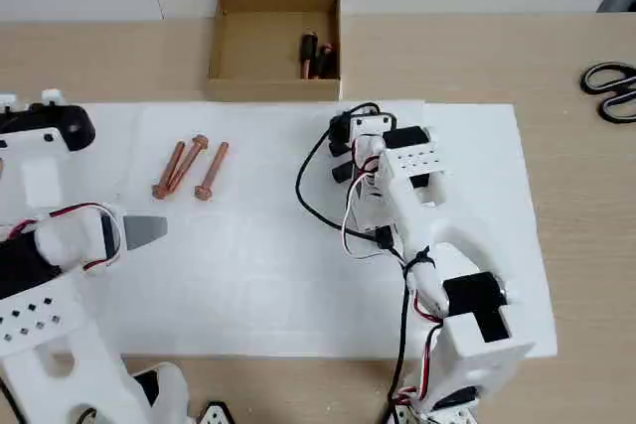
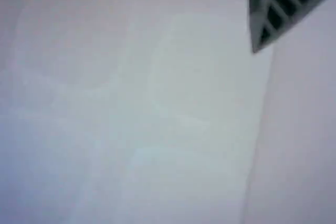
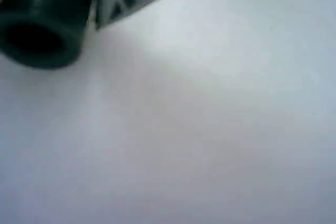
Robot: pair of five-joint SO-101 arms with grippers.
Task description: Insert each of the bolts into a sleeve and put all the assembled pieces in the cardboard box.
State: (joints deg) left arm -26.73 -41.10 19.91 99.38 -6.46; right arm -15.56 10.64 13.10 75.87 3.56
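Black plastic sleeve tube [image 3: 42,22] gripped tight in the right gripper [image 3: 97,6].
The left gripper [image 1: 145,231] hangs near three copper bolts [image 1: 189,168]; open or shut, I cannot tell. Done pieces [image 1: 316,55] lie in the brown cardboard box [image 1: 258,47]. A crooked bolt could push the sleeve loose.

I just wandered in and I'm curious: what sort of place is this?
Likely a robotics lab or hobby workbench: two small white robot arms sit at a wooden table, with copper bolts on a white mat, a cardboard box and scissors.
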